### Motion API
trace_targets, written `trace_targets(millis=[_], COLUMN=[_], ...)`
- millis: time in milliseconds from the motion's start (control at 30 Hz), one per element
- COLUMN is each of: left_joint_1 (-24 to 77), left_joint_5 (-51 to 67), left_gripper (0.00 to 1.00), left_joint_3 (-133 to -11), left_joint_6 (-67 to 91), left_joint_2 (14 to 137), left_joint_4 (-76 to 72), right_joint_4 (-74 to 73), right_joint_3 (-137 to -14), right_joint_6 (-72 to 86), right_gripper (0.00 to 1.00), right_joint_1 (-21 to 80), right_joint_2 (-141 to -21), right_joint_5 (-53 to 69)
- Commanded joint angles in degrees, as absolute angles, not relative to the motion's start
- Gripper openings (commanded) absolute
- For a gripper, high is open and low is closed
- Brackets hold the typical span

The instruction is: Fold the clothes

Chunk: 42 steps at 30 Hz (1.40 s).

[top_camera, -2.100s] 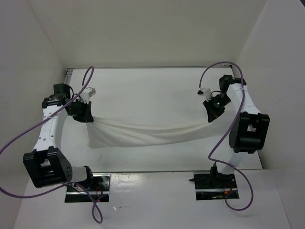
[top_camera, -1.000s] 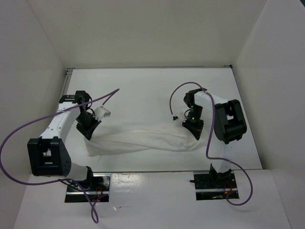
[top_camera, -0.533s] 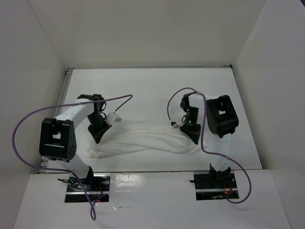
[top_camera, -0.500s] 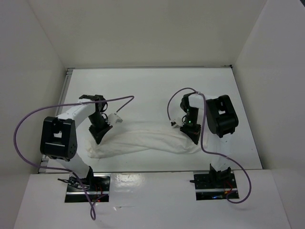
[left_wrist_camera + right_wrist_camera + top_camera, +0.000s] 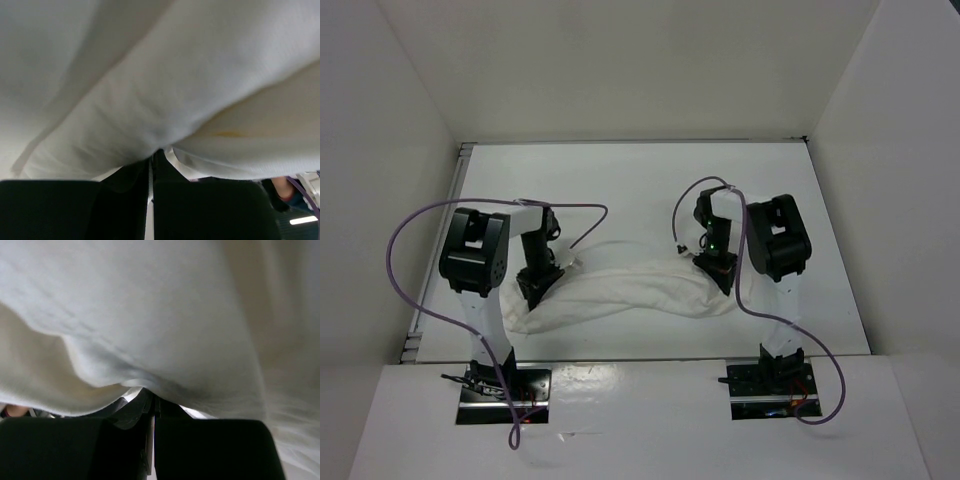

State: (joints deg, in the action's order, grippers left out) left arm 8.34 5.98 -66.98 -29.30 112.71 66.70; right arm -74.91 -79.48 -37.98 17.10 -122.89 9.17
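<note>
The clothes (image 5: 630, 292) lie bunched in a long band across the near part of the surface (image 5: 620, 190), the left pincer (image 5: 537, 287) clamped on their left end, the right pincer (image 5: 718, 275) on their right end.

Clothes (image 5: 630, 290): plain white; the left wrist view shows 1 faint yellowish streak on a fold. Table (image 5: 620, 190) and enclosure walls (image 5: 620, 70): plain white. Left arm (image 5: 488, 318) and right arm (image 5: 783, 308): white links, black joint housings. Left gripper (image 5: 535, 287) and right gripper (image 5: 718, 277): black. Cables (image 5: 391, 258): purple. 1 green light (image 5: 713, 244) glows at the right wrist.
</note>
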Motion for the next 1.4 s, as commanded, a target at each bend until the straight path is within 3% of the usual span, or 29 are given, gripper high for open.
trace_targets(millis=[0, 600, 733, 833, 933, 967, 1133, 1367], left_joint_1=[8.4, 6.7, 6.1, 5.4, 4.2, 4.2, 3.6, 0.4], left_joint_5=[2.1, 2.6, 0.9, 0.9, 2.5, 1.2, 8.2, 17.3], left_gripper=[0.04, 0.04, 0.04, 0.04, 0.04, 0.04, 0.04, 0.08], left_joint_3=[-71.2, -109.5, -121.3, -136.5, -168.4, -172.0, -171.0, -159.6], left_joint_6=[-24.7, -14.0, -12.7, -11.5, -9.6, -9.6, -10.8, -14.3], left_joint_2=[118.0, 139.9, 144.8, 151.2, 163.8, 164.3, 160.1, 147.5], left_joint_4=[57.1, 54.7, 54.7, 59.2, 71.5, 71.4, 73.4, 74.2], right_joint_4=[-59.2, -51.3, -51.3, -52.4, -53.7, -55.1, -58.0, -56.5], right_joint_3=[-83.6, -104.2, -113.3, -120.7, -128.3, -130.1, -135.9, -123.3], right_joint_6=[-31.9, -19.3, -17.1, -15.1, -14.0, -14.0, -14.7, -16.9], right_gripper=[0.0, 0.0, 0.0, 0.0, 0.0, 0.0, 0.0, 0.0], right_joint_1=[17.1, 8.9, 6.4, 5.1, 3.6, 3.1, 2.5, 2.5], right_joint_2=[-127.0, -135.9, -139.7, -143.1, -145.2, -145.7, -143.1, -132.3], right_joint_5=[4.7, -2.6, -4.0, -4.6, -3.9, -3.2, -0.5, 0.6])
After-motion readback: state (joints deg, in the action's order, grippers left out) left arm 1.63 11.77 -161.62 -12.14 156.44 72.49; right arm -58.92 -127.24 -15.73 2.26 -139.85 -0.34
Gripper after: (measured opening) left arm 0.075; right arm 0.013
